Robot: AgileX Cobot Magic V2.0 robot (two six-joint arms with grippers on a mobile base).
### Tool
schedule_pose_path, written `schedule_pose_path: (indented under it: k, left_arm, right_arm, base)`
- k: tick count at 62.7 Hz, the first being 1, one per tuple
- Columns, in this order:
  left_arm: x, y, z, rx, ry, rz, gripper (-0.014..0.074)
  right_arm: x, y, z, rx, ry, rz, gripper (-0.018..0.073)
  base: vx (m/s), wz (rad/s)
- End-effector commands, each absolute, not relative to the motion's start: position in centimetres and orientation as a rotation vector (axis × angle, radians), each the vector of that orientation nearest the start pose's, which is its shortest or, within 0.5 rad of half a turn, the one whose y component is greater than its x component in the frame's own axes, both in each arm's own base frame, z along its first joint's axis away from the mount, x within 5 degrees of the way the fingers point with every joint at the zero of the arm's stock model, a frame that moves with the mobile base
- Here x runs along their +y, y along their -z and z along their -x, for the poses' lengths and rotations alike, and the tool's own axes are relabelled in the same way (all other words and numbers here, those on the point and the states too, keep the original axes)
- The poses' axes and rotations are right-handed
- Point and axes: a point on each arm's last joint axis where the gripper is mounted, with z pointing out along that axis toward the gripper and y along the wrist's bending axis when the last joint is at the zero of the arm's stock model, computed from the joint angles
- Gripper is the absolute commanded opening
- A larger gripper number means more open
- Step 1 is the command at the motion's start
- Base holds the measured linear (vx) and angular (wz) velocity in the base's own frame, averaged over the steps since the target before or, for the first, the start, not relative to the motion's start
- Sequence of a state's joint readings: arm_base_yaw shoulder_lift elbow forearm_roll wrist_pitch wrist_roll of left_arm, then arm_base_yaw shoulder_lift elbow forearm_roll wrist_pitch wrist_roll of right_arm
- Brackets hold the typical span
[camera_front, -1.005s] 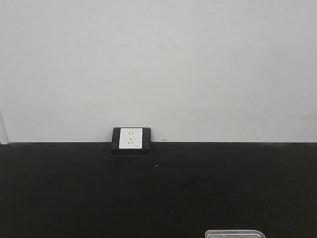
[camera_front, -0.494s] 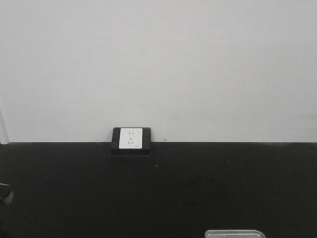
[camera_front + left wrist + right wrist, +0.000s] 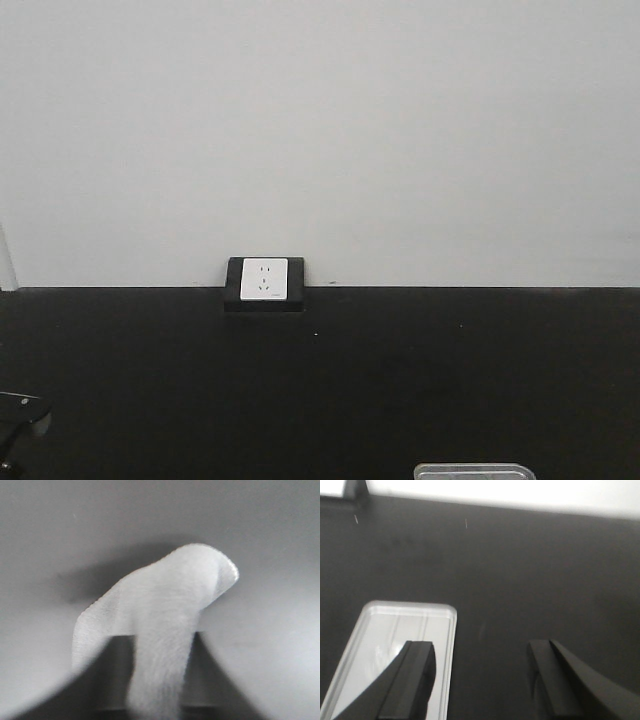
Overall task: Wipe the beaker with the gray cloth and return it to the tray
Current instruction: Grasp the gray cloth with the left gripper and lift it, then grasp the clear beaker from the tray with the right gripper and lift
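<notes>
In the left wrist view the gray cloth (image 3: 165, 610) looks pale and blurred. It hangs in a fold out from between the dark fingers (image 3: 117, 670) of my left gripper (image 3: 159, 647), which is shut on it above a plain grey surface. My right gripper (image 3: 480, 647) is open with nothing between its fingers. Its left finger (image 3: 415, 675) hovers over the silver tray (image 3: 395, 611), and its right finger is over the black tabletop. The tray's far rim (image 3: 470, 468) also peeks in at the bottom of the front view. The beaker is out of view.
A white socket in a black block (image 3: 264, 283) sits where the white wall meets the black tabletop (image 3: 400, 380). A dark part of the left arm (image 3: 20, 412) pokes in at the lower left of the front view.
A dark part of the left arm has come up into the front view's lower left corner and moved further in. The tray's rim has stayed put.
</notes>
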State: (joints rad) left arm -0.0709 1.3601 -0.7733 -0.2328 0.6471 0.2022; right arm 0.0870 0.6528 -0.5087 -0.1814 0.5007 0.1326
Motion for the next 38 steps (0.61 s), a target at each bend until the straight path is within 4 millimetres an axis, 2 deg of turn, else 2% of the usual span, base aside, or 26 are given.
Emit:
schedule_pose_path:
  k: [1, 3, 12, 19, 27, 38]
  left_arm:
    - [-3.2, -25.6, -24.6, 2.53, 0.214, -0.143, 0.0027]
    - [-3.2, -26.1, -24.4, 2.504, 0.213, -0.141, -0.001]
    - [-3.1, -28.2, -23.3, 2.399, 0.215, -0.132, -0.0007]
    - [-3.1, -29.2, -22.4, 2.366, 0.217, -0.136, -0.0005]
    - [-3.1, -29.5, -21.9, 2.366, 0.221, -0.143, -0.0003]
    - [-3.1, -29.4, -21.8, 2.387, 0.226, -0.148, -0.0003]
  right_arm:
    - [0.5, -30.1, -14.3, 2.187, 0.053, 0.07, 0.045]
    - [0.6, -30.6, -14.8, 2.218, 0.06, 0.086, 0.045]
    - [1.3, -31.7, -18.3, 2.32, 0.041, 0.192, 0.045]
    - [2.3, -31.8, -21.4, 2.414, -0.031, 0.28, 0.045]
    - [2.8, -30.6, -24.3, 2.569, -0.079, 0.309, 0.045]
    - [3.1, -27.6, -27.4, 2.762, -0.093, 0.35, 0.045]
  base:
    - [0.0, 0.0]
    - [0.0, 0.0]
    - [0.0, 0.0]
    - [0.0, 0.0]
    - [0.0, 0.0]
    - [0.0, 0.0]
